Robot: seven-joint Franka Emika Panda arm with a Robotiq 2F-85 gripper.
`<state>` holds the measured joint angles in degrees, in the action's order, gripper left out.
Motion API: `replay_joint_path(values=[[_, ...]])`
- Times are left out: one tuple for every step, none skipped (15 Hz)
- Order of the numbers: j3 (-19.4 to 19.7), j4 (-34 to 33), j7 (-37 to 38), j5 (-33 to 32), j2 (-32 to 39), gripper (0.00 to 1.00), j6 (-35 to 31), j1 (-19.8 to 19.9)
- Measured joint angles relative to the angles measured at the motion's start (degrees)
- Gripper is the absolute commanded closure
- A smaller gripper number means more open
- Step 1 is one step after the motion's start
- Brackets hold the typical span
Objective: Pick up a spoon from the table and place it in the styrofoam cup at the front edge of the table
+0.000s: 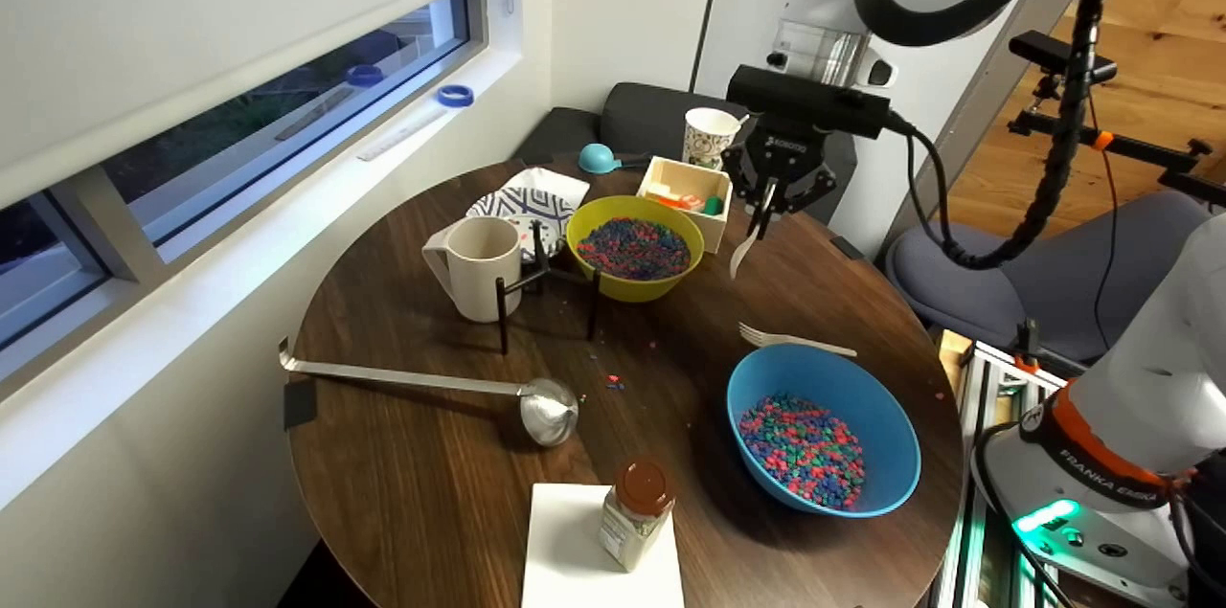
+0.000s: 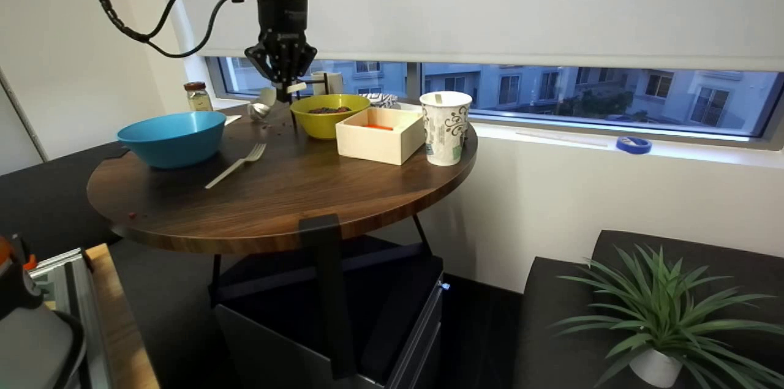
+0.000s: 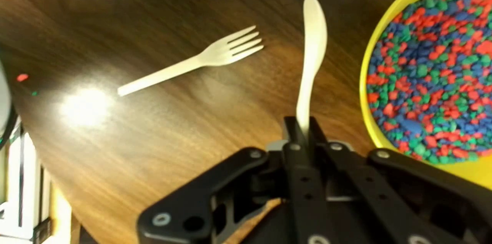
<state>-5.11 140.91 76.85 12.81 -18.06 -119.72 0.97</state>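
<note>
Wrist view: my tool (image 3: 302,125) is pinched nearly together on the handle of a pale utensil (image 3: 315,38), whose broad end reaches toward the far side and has more the outline of a knife than of a spoon. Left of it a pale fork (image 3: 194,62) lies on the counter (image 1: 661,407), tines toward the utensil; on the right sits the yellow bowl (image 1: 637,290), filled with small coloured bits, and at the far left I see part of the blue bowl (image 1: 886,416). In both exterior views I hold the utensil up off the counter, and in an exterior view its blade (image 1: 738,256) slants downward. The white cup (image 2: 446,132), printed with dark swirls, stands upright at the counter's edge, just beside the wooden box (image 2: 367,144) and well apart from my tool. A pale piece shows at the cup's mouth; which kind of utensil it is I cannot tell. In an exterior view the long metal ladle (image 1: 549,415) lies on the left; farther back stand the beige mug (image 1: 486,273) and, near it, a black three-legged stand (image 1: 542,273). Nearest, a jar (image 1: 634,522) with a brown lid stands on a white square (image 1: 556,541); a light-blue scoop (image 1: 597,159) lies at the far edge, left of the box.
</note>
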Motion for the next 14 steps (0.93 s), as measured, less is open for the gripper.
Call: replay_joint_path(values=[[0.1,-0.7,0.6,-2.3,-1.2,0.99,2.9,0.9],[0.1,-1.7,1.5,-4.7,-2.3,0.99,5.9,1.8],[0.1,-2.9,2.7,-7.3,-3.2,0.99,8.5,2.7],[0.1,-4.4,4.0,-10.2,-4.0,0.99,10.6,3.7],[0.1,-5.8,5.3,-13.4,-4.5,0.99,12.1,4.6],[0.0,-7.4,6.7,-16.7,-4.8,0.99,13.2,5.5],[-0.2,-8.8,8.2,-19.6,-4.7,0.99,13.7,6.2],[-0.4,-10.2,10.0,-22.5,-4.4,0.99,13.8,6.9],[-0.8,-11.5,12.1,-25.1,-4.0,0.99,13.8,7.3],[-1.3,-12.5,14.6,-27.5,-3.4,0.99,13.8,7.6],[-1.9,-13.5,17.6,-30.0,-2.7,0.99,13.8,7.7],[-2.6,-14.3,20.7,-32.7,-1.8,0.99,13.8,7.7],[-3.4,-14.9,23.9,-35.4,-0.7,0.94,13.8,7.7],[-4.2,-15.4,26.9,-37.6,0.5,0.94,14.3,7.6]])
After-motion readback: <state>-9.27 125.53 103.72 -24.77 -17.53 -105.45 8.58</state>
